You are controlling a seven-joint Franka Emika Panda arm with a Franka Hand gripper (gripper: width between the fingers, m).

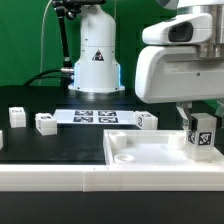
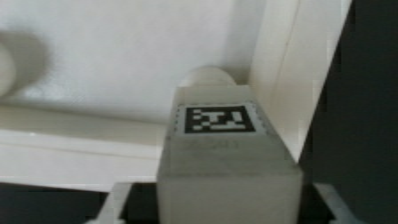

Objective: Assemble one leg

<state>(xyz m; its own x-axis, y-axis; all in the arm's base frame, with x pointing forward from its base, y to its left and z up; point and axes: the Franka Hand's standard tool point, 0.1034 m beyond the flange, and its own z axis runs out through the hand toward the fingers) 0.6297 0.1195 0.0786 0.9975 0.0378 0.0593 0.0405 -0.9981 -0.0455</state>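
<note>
In the exterior view the gripper [image 1: 199, 130] is clamped on the leg [image 1: 203, 138], which stands upright between its fingers, directly above a corner of the large white panel [image 1: 140, 150]. Loose legs [image 1: 45, 123] lie well off to the side, near the marker board [image 1: 95, 117].

The wrist view shows the leg's tag [image 2: 219, 120] head-on and a round recessed socket [image 2: 15, 60] off to one side. I cannot tell whether the leg's tip is seated.

The leg [image 2: 221, 165] is smooth white plastic with a faint sheen, its black-and-white tag [image 2: 221, 120] printed matt. The square panel [image 1: 150, 153] shows the same smooth, lightly glossy white plastic, on a matt black table [image 1: 50, 148].
</note>
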